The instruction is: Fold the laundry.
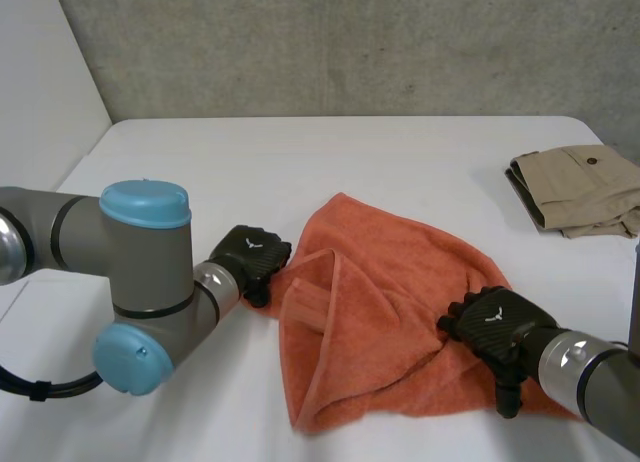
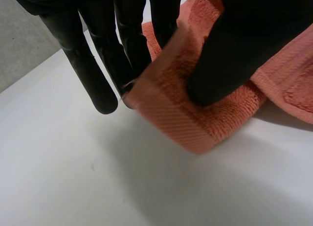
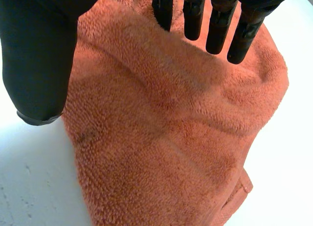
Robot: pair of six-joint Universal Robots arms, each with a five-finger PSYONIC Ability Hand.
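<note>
A fuzzy orange terry towel (image 1: 380,312) lies crumpled on the white table (image 1: 300,162) between the hands. The left hand (image 1: 250,257) pinches its flat woven hem corner (image 2: 181,123) between thumb and fingers. The right hand (image 1: 495,327) is relaxed, fingers (image 3: 215,30) straight above the towel's rumpled edge. Beyond it lie folded beige trousers (image 1: 580,187).

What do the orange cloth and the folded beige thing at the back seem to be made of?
The orange towel looks like terry cloth, probably cotton: fuzzy, matte pile all over, with a flat woven band along its hem. The beige garment looks like smooth, matte woven fabric, perhaps cotton twill: flat folds and a small dark button. The exact fibre cannot be told.
</note>
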